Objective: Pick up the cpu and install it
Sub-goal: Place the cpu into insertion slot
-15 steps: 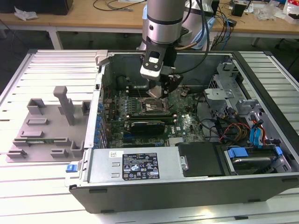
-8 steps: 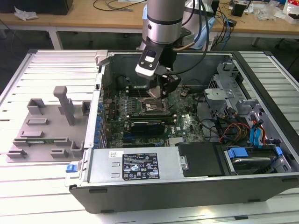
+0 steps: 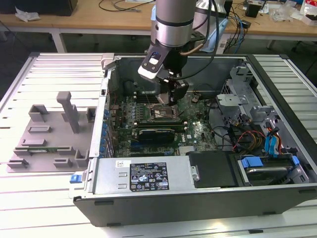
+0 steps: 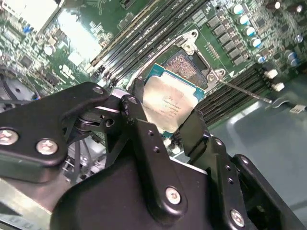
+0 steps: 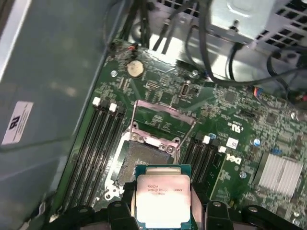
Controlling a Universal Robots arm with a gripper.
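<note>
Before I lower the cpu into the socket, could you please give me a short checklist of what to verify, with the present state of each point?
1. The claw is closed on two opposite edges of the cpu: ok.
2. The visible part of the socket is bare: ok.
3. The metal retention frame is swung up off the socket: ok.
4. The cpu corners match the socket's corners: cannot tell.
5. The cpu is level, not tilted: cannot tell.
</note>
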